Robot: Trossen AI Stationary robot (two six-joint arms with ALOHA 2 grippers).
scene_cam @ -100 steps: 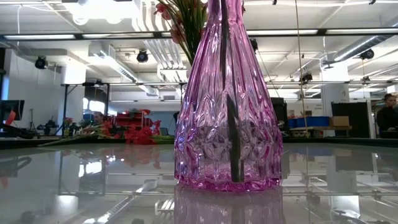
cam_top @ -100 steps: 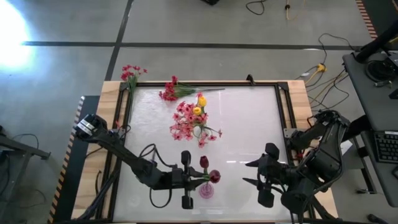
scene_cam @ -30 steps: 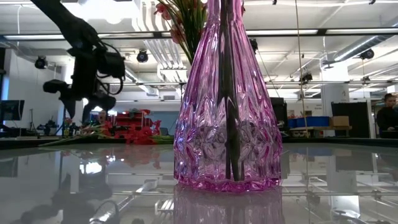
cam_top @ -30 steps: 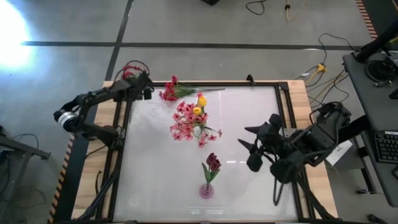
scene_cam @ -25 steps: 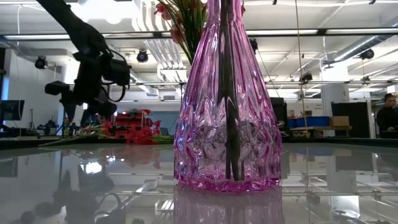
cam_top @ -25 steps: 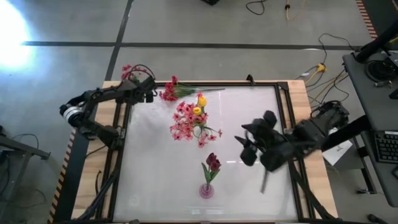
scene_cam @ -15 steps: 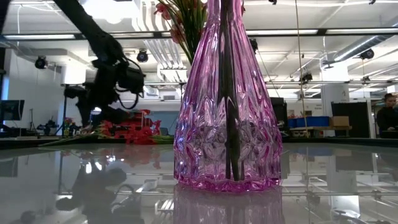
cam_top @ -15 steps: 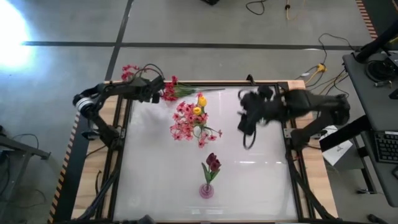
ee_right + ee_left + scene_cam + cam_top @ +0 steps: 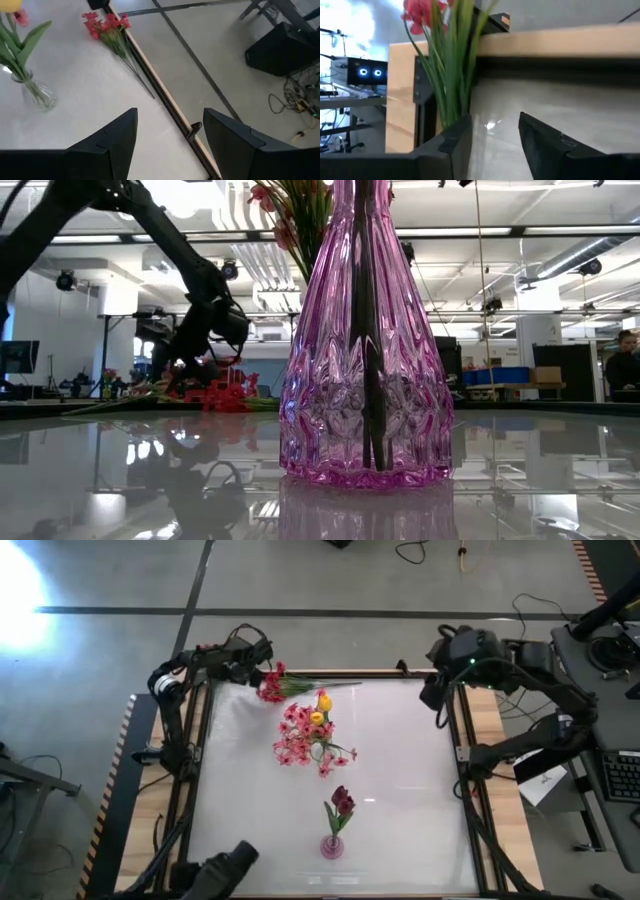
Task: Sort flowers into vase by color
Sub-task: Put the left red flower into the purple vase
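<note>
reaching toward the top left corner of the table, the left gripper is hanging just beside a red flower spray, with its fingers apart and nothing between them. in the left wrist view the green stalks and red blossoms of another red spray are standing right in front of those open fingers, by the wooden table edge.

the right gripper is waiting at the upper right of the table, open too and holding nothing.

below the red spray, near the middle of the frame, a bunch of pink blossoms is standing in a clear vase with yellow tulips. lower down, near the bottom middle, the pink glass vase is standing upright with dark red buds already in it. in the right wrist view the clear vase is showing under the flowers.

it looks like the robot is getting ready to pick up a red flower. next, the left gripper needs to come down over a stalk, close on it, and carry it to the vase that matches its color.
</note>
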